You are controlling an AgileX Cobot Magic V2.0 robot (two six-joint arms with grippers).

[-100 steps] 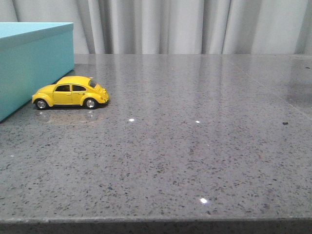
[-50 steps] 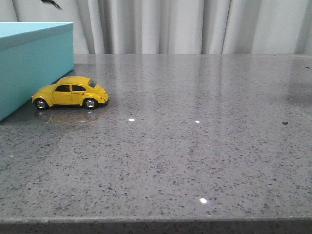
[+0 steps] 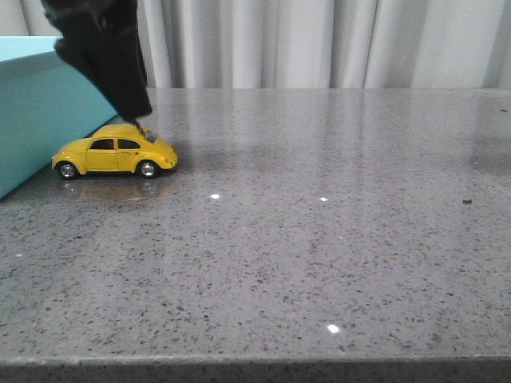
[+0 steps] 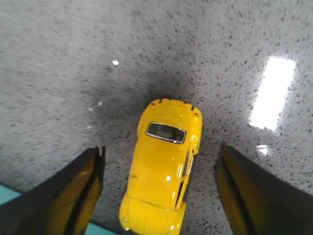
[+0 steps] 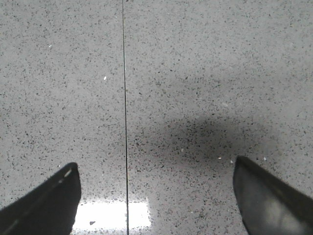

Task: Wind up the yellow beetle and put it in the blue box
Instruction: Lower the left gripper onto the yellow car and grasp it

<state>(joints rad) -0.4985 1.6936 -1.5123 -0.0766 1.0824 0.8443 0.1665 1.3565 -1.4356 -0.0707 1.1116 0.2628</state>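
The yellow beetle [image 3: 116, 154] stands on its wheels on the grey stone table, right beside the blue box [image 3: 44, 104] at the far left. My left gripper [image 3: 137, 120] hangs just above the car's roof. In the left wrist view the beetle [image 4: 165, 169] lies between my part-open fingers [image 4: 73, 196], with a clear gap on each side. A sliver of the box [image 4: 10, 195] shows at that view's edge. My right gripper [image 5: 156, 196] is open and empty over bare table; it is out of the front view.
The speckled grey table [image 3: 319, 223] stretches right and forward to its front edge. A thin seam [image 5: 124, 122] runs through the tabletop under my right gripper. Pale curtains [image 3: 319, 40] hang behind the table.
My left arm has come down into the front view from the top left and now hangs just over the beetle. The beetle and the box have not moved.
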